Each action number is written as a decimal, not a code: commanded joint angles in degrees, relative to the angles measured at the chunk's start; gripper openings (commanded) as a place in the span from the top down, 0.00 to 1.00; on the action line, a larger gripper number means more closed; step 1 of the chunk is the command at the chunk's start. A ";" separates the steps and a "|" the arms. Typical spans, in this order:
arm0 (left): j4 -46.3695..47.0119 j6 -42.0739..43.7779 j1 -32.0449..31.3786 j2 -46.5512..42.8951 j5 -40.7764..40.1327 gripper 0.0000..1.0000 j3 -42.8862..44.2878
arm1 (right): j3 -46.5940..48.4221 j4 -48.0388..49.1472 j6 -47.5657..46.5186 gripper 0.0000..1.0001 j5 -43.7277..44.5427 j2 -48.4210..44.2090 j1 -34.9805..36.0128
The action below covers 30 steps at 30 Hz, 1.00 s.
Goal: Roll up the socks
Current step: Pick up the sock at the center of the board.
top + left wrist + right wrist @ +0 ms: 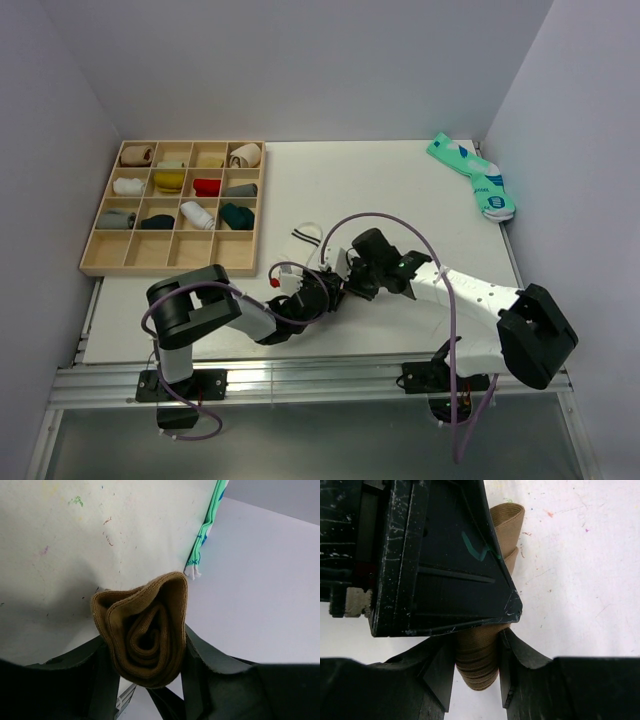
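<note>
L gripper (146, 652) clamps tan sock (150, 615), axis facing cam.

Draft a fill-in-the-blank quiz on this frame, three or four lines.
1. The left pincer and right pincer both grip one rolled sock, coloured ___.
2. The teal socks lie at the far ___ corner of the table.
3. The wooden tray stands on the table's ___ side.
4. The white sock has dark ___ at its cuff.
Answers: brown; right; left; stripes.
</note>
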 commanded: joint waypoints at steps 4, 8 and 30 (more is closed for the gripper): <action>2.25 -3.20 0.56 0.03 -1.32 0.56 -0.09 | 4.31 -1.97 0.01 1.00 -9.59 1.45 1.09; 1.46 -1.08 0.73 -1.55 -1.32 0.65 -0.52 | 4.75 -2.76 -0.52 1.00 -9.59 1.19 1.09; 4.01 10.96 5.57 -6.13 4.31 1.00 -4.84 | 2.56 -6.01 -4.04 0.42 -7.57 -7.77 1.00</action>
